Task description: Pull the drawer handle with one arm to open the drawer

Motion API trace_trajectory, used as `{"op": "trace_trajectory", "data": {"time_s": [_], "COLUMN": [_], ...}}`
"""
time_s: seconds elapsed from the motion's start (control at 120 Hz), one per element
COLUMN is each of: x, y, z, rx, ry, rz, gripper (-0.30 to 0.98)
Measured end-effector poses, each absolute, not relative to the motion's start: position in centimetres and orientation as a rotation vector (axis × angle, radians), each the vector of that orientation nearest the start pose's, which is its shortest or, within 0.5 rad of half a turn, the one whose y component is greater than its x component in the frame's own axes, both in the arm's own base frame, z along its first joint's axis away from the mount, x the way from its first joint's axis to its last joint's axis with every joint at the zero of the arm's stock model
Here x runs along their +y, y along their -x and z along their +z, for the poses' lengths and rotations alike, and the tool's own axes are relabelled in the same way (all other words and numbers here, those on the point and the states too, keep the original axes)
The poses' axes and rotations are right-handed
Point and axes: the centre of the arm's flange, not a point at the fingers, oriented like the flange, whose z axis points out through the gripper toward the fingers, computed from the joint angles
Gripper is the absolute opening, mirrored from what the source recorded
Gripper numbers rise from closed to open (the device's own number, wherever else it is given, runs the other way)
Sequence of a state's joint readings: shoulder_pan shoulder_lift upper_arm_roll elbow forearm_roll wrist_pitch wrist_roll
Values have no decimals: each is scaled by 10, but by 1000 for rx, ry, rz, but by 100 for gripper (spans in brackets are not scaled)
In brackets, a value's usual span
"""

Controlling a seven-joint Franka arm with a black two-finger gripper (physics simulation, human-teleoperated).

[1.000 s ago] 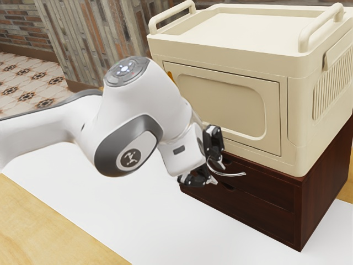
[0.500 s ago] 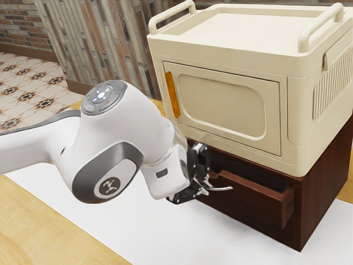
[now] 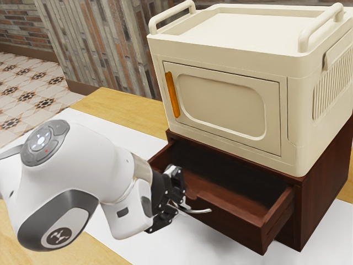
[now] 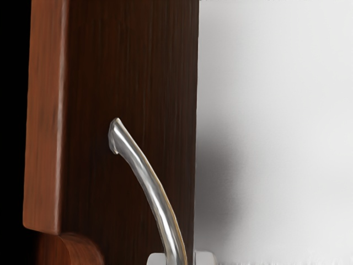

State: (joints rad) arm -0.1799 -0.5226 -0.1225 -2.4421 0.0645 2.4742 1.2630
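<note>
"End effector (image 3: pixel 177 207) first: where is it, and how does it stand?"

"At the front of the drawer (image 3: pixel 234 221), closed on the handle (image 3: pixel 197 211). Its pale tips flank the metal in the wrist view."

"And what does that handle look like?"

"Slim, silvery and curved, with bright streaks along its length. One flared end shows in the wrist view, against the drawer front; the bar bends from there toward the tips."

"Now the drawer itself. Open?"

"Yes, clearly slid out of its chest (image 3: pixel 325 190), so you can see down into it. It's dark reddish-brown wood with fine grain, a warmer, lighter rim, and a rounded cutout in the front's upper edge near the handle. Inside, the brown sinks almost to black toward the back."

"Where does all that sit?"

"The chest is on the white mat (image 3: pixel 129 138) covering much of the wooden worktop (image 3: pixel 113 104), well over to the exterior view's right of the worktop's visible far corner. The drawer juts out above the mat."

"Anything on the chest?"

"Yes, a cream cabinet (image 3: pixel 309 99) with a rail at either end of its top and an upright orange handle (image 3: pixel 172 95) on its closed door."
</note>
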Motion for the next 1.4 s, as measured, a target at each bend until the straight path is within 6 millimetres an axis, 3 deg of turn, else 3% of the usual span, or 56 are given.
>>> {"op": "trace_trajectory", "data": {"time_s": [0.35,0.883,1.4], "x": [-130,-129,-142], "y": [-383,-360,-335], "z": [547,536,536], "rx": [1926,1906,1904], "ry": [1893,1912,1899], "rz": [-622,-622,-638], "gripper": [6,7,6]}}
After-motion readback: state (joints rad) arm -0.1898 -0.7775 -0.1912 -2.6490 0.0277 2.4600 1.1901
